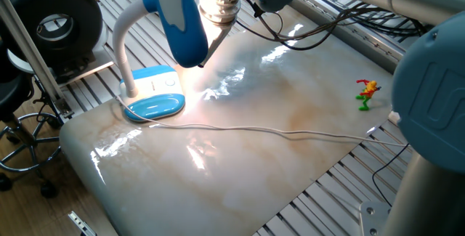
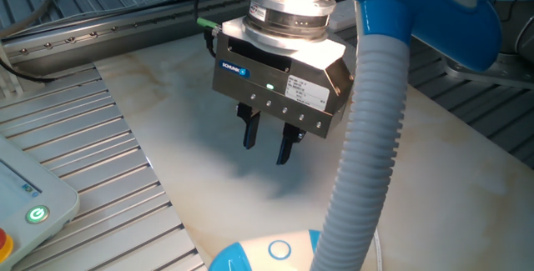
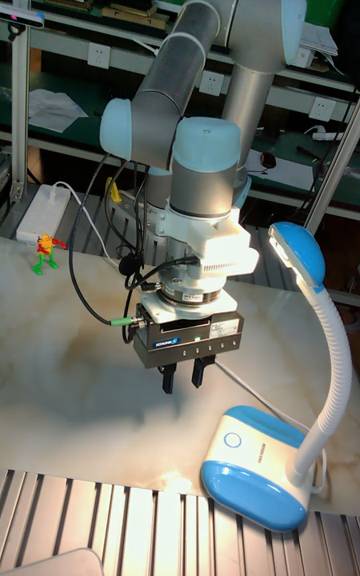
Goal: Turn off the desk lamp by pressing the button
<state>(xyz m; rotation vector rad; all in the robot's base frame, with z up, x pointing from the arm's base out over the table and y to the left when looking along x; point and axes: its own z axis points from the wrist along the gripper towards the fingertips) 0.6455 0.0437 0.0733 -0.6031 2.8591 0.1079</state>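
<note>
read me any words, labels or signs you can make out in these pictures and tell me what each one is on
"SCHUNK", small and only barely legible, on a blue badge on the gripper body.
White sticker beside that badge: print too small to read.
Grey marks on the desk lamp base's white panel: too small to read.
Green power symbol, no words, on a lit button of the white box at the left edge.
Nothing else is readable.

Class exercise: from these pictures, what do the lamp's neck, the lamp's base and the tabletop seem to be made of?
Lamp neck: probably flexible white plastic, matte; ribbed rings run along its curve.
Lamp base: likely glossy moulded plastic, blue and white; smooth, rounded edges.
Tabletop: marble-look slab or laminate, polished; veined pattern and sharp reflections.
</note>
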